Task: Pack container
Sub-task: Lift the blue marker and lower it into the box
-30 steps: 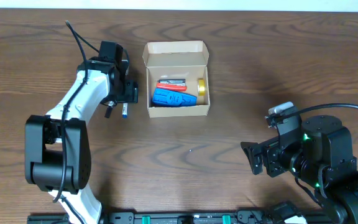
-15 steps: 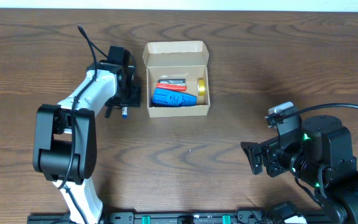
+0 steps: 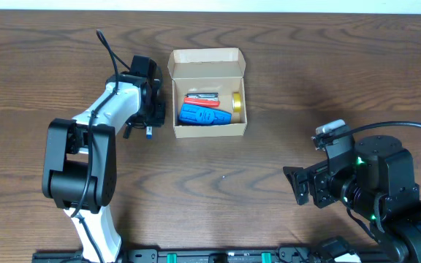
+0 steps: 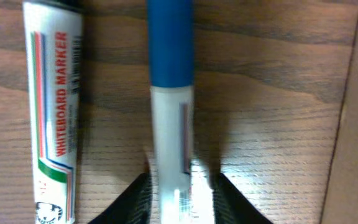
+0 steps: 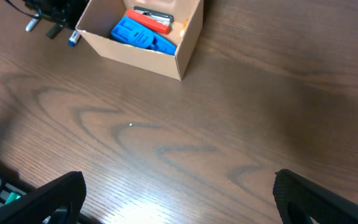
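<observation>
Beside the container's left wall, left gripper low over a blue-capped marker.
Overhead: container lid open, blue item and red item inside; right gripper well apart. Left wrist: fingers narrow on both sides of the blue-capped marker, contact impossible to tell; whiteboard marker alongside. Right wrist: fingers spread wide, holding nothing.

This is looking like a robotics lab. A white left arm and a dark right arm are standing at a wood-grain worktop. Green lights are glowing on the right arm's housing, and a black equipment rail is running along the near edge. A whiteboard marker and a plain cardboard container of small items are lying out.
</observation>
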Robot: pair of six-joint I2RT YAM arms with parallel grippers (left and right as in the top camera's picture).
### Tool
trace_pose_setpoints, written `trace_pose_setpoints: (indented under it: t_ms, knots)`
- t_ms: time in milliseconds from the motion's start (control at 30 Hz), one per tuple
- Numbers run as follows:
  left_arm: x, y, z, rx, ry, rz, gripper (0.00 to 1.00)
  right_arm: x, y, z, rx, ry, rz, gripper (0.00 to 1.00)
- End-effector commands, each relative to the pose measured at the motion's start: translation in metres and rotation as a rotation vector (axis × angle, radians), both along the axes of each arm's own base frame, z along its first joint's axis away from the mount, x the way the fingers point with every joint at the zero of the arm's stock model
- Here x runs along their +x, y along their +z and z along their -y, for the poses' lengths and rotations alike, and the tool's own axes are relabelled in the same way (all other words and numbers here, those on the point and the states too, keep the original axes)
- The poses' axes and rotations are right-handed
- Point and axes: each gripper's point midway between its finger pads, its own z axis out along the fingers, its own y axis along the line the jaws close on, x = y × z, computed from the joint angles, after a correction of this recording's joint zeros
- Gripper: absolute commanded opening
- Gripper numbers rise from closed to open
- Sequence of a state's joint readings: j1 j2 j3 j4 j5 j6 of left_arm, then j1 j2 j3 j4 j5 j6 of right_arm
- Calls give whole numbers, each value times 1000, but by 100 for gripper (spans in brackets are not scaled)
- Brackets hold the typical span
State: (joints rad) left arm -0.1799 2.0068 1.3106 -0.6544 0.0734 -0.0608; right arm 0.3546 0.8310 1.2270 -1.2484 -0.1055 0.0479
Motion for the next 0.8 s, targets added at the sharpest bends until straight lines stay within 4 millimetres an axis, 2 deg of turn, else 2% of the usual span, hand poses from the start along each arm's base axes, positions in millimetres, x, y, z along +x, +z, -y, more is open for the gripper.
trace_pose_setpoints:
  t_ms: [0,167,233,433,567,767]
  knots:
    - [3,-3,-5,32,12,0,25,0,-1,0,7,-8,-8,99]
    - [4,-3,-6,32,21,1,9,0,-1,0,7,-8,-8,99]
    - [4,-3,-6,30,25,1,6,0,-1,0,7,-8,-8,99]
    - [6,4,-6,23,59,13,6,0,-1,0,7,-8,-8,99]
    - [20,33,-11,58,67,67,6,0,-1,0,7,-8,-8,99]
    - [48,101,-10,53,96,205,6,0,-1,0,7,-8,-8,99]
